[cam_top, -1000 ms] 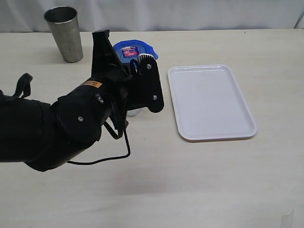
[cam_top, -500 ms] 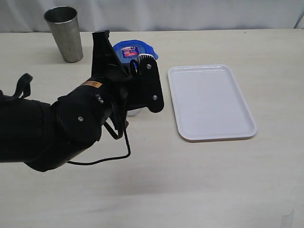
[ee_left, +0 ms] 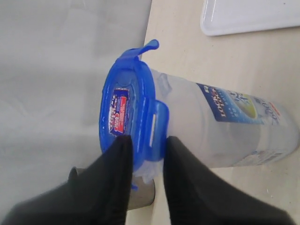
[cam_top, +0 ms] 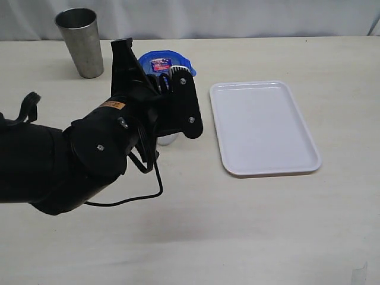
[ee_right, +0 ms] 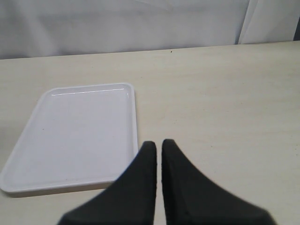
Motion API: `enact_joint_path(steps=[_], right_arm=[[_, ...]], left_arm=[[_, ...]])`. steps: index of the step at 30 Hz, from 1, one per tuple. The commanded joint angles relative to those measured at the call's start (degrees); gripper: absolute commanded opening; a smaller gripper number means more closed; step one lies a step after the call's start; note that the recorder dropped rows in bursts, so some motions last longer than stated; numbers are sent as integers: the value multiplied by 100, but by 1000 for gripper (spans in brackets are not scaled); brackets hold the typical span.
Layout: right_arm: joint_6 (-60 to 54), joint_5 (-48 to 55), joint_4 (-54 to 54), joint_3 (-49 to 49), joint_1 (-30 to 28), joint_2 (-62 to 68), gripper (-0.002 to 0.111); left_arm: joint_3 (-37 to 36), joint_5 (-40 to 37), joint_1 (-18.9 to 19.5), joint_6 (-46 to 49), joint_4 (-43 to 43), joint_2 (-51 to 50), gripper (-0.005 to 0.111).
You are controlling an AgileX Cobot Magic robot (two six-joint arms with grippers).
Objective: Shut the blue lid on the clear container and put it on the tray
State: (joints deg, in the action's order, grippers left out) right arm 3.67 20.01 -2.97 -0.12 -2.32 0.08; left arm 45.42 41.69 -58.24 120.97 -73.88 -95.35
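The clear container (ee_left: 220, 126) stands upright on the table with the blue lid (ee_left: 133, 117) seated on its mouth. In the exterior view my left arm hides most of the container (cam_top: 167, 139); the blue lid (cam_top: 159, 62) shows above it. My left gripper (ee_left: 148, 143) is open, one finger over the lid's top and the other beside its rim. One lid flap (ee_left: 146, 47) sticks out and another (ee_left: 157, 124) lies folded down. The tray (cam_top: 264, 127) lies bare to the right. My right gripper (ee_right: 158, 144) is shut and holds nothing, away from the tray (ee_right: 79, 131).
A grey metal cup (cam_top: 80, 41) stands at the back left, behind the container. A black cable (cam_top: 136, 193) loops under my left arm. The table's back edge meets a white curtain.
My left gripper's fingers have parted around the lid's rim, and the arm has shifted slightly to the left. The right gripper stays shut.
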Motion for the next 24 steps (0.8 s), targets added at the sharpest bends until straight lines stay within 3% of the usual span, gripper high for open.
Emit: enact_joint_path(steps=[1,8,13,21,22,24], right_arm=[[-47,-15,-49,12,-23,-8,4],[-47,-15,-49,12,-23,-8,4],[-47,-15,-49,12,-23,-8,4],[-47,-15,-49,12,-23,-8,4],[-47,-15,-49,12,-23,-8,4],[-47,-15,-49,12,-23,-8,4]], left_arm=[[-12,57,-37,177,-45,12,37],[-12,156,-37,177,-153,12,53],[-12,413,-37,177,-865,12,67],[-12,1246,-37,177,-2045,12,66],[-12,1336,-37,177,-2166,12,63],[-12,1699,-37,177,-2444,12,46]])
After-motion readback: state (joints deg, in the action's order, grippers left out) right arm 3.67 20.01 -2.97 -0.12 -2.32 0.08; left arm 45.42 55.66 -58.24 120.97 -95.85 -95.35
